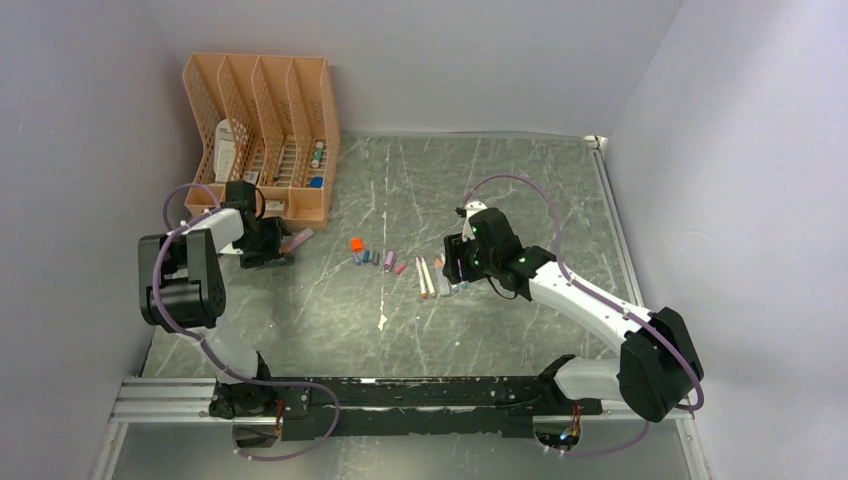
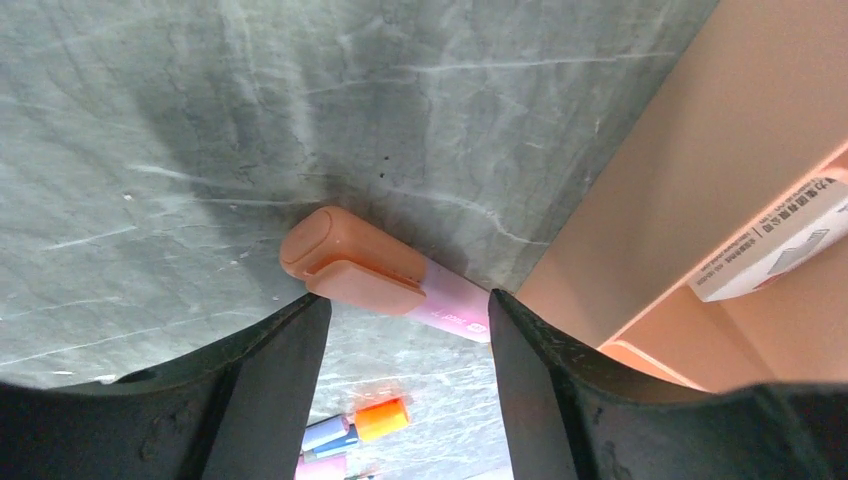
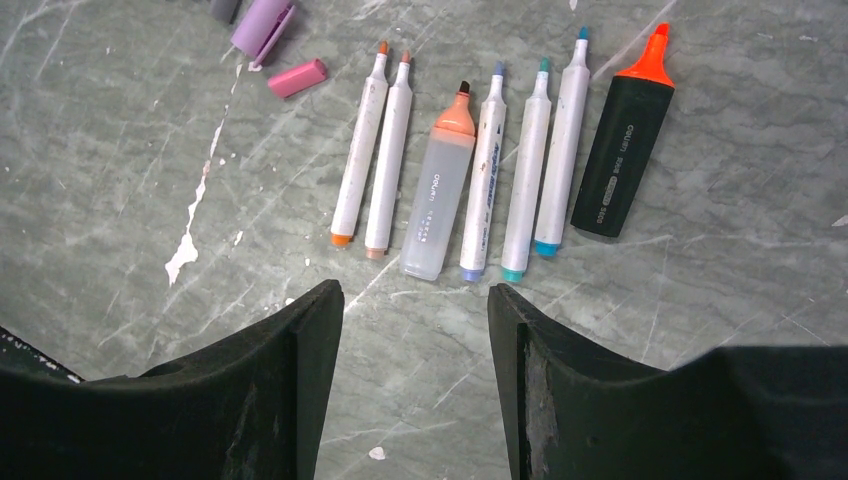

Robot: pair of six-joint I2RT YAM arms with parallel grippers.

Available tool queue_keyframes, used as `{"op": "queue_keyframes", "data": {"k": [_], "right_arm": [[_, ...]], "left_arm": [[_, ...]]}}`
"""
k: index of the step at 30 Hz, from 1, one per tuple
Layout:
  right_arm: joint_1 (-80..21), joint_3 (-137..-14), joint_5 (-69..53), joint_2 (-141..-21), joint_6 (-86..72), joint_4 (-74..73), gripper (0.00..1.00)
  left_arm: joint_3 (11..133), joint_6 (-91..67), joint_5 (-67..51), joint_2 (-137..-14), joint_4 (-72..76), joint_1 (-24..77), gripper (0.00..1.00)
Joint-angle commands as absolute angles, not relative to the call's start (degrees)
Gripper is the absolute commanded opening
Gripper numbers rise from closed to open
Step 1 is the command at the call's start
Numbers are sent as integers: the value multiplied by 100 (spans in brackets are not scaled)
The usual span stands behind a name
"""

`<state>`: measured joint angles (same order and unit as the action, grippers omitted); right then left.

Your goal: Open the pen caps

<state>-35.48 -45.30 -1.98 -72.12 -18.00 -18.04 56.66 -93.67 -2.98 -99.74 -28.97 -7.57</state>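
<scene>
A capped highlighter lies on the table by the organiser, with a peach cap [image 2: 350, 268] on a pink barrel [image 2: 455, 308]; it also shows in the top view [image 1: 297, 240]. My left gripper [image 2: 407, 300] [image 1: 270, 248] is open and empty, hovering just over this pen, one finger on each side. Loose pen caps lie mid-table: orange [image 1: 355, 243] [image 2: 381, 418], blue [image 2: 325, 433], purple [image 3: 262, 25], pink [image 3: 297, 78]. Several uncapped pens [image 3: 490, 160] lie in a row. My right gripper [image 3: 415, 290] [image 1: 457, 268] is open and empty near the pens' tail ends.
An orange slotted desk organiser [image 1: 262, 130] stands at the back left; its wall [image 2: 640, 190] is right beside the left gripper. A thick black marker with an orange tip [image 3: 623, 155] ends the pen row. Grey walls close in the table on three sides.
</scene>
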Motion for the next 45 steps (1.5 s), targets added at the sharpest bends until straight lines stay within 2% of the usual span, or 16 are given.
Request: {"op": "queue_keyframes", "data": {"k": [1, 11, 13, 17, 25, 36, 45], "right_arm": [[-3571, -4523, -240, -7180, -1738, -1706, 55], [-3570, -4465, -357, -7190, -1735, -1580, 55], [-3571, -4472, -384, -7202, -1740, -1581, 55], [-3576, -4521, -433, -7207, -1731, -1590, 55], [-3595, -4705, -897, -7171, -1773, -1582, 55], [-3597, -4836, -2141, -6883, -2093, -1291, 56], [-3624, -4407, -3379, -6875, -3267, 470, 56]], "left_arm": [[5459, -9133, 267, -10353, -3644, -928, 69], [5298, -8433, 735, -10257, -3920, -989, 49], [5179, -8254, 771, -10179, -3815, -957, 41], [5033, -7959, 876, -10073, -3776, -867, 35], [5466, -7072, 1069, -9729, -3851, -128, 35], [6145, -5498, 910, -8780, -3946, 875, 34], [6717, -5148, -308, -8522, -3706, 1642, 34]]}}
